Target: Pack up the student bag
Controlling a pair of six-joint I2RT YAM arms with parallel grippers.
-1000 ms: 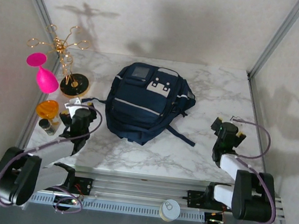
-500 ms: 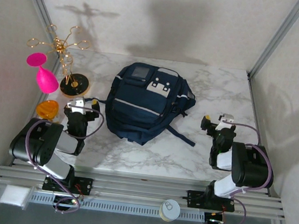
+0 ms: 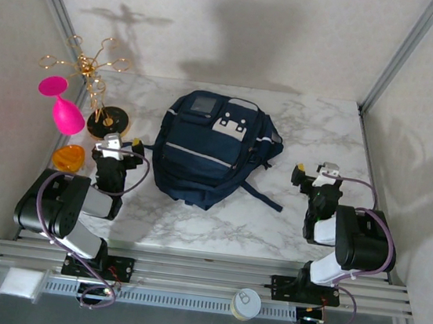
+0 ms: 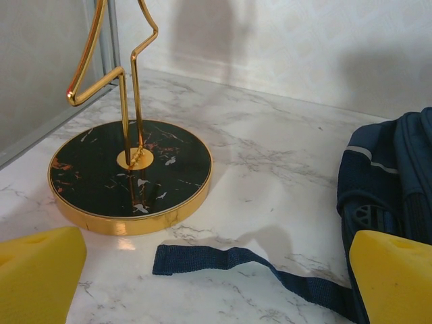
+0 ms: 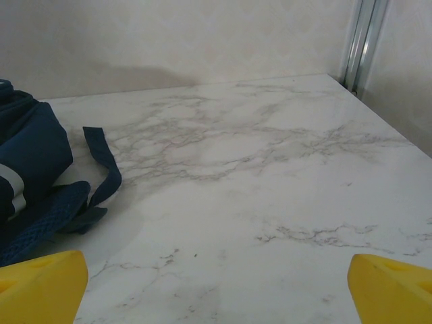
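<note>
Your left wrist view cuts the gold stand [image 4: 94, 179] at the top edge and the student bag [image 4: 398, 182] at the right; the right wrist view cuts that bag at the left. From above, the orange thing [image 3: 67, 158] is too small to name

Both arms refolded, grippers nudged up-table

Left arm [image 3: 53, 209]: the elbow, earlier slung low over the front rail [image 3: 203, 273] at the near-left corner, now sits up at the table [image 3: 272, 224] edge and further in. The left gripper [image 3: 117, 147] ends a bit further from the bases, closer to the gold stand's base [image 3: 109, 125]. The move uncovers a white block [image 3: 20, 282] by the rail and puts the forearm across the spot beside the orange piece [image 3: 67, 158] where a small dark jar stood. Right arm [image 3: 357, 242]: the elbow lifts off the rail the same way, and the right gripper [image 3: 317, 177] shifts slightly left and up-table. Most of this comes early; after that only the left gripper creeps a little.
</note>
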